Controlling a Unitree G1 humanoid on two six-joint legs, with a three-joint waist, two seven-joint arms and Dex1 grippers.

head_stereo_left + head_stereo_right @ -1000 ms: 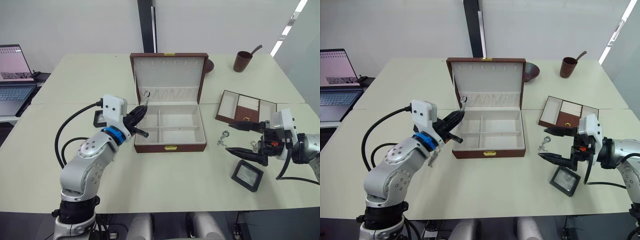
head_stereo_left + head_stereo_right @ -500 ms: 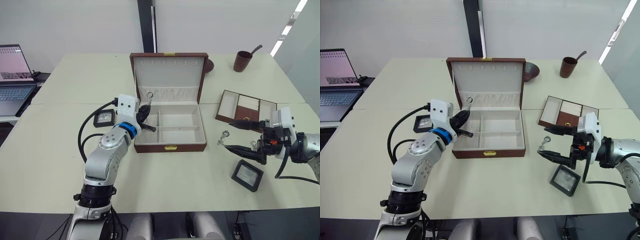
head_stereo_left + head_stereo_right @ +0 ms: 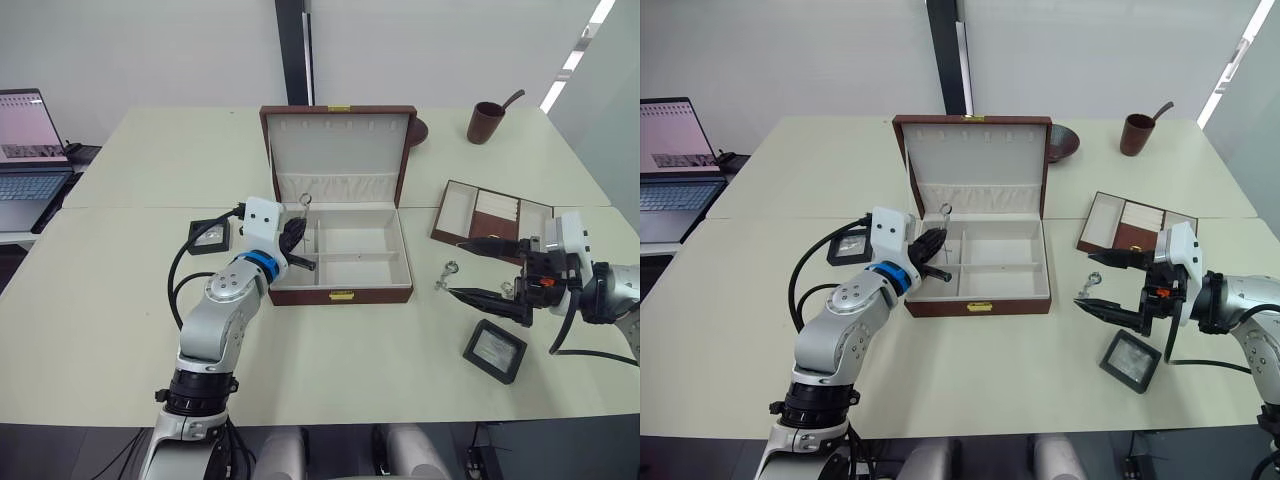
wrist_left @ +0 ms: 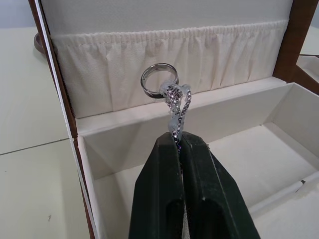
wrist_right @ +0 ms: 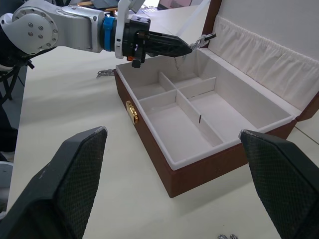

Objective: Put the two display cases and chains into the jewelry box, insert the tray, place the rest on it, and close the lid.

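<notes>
So my left gripper [image 4: 178, 142] is pinched tight on one of the chains [image 4: 175, 107], with the ring end [image 4: 159, 79] sticking up past the fingertips; it's hovering over the jewelry box [image 3: 340, 262] at the box's 10 o'clock corner, right in front of the gathered pocket on the lid [image 3: 338, 150]; the lid is standing upright at the box's 12 o'clock side; the compartments I can see are bare cream lining; my right gripper [image 3: 478, 270] is spread wide with nothing in it, sitting out at 3 o'clock from the box above the table [image 3: 350, 350]; another chain [image 3: 446, 275] lies on the table between the box and that gripper, a bit toward 9 o'clock from its fingertips; one display case [image 3: 494, 350] is on the table near the right gripper, around 6 o'clock from it; the other display case [image 3: 209, 236] is at 9 o'clock from the box, just beyond my left arm; the tray [image 3: 492, 216] sits at about 2 o'clock from the box, well apart from it; a brown cup [image 3: 486, 122] stands at the table's far 1 o'clock end; a laptop [image 3: 30, 150] is off past 9 o'clock.
</notes>
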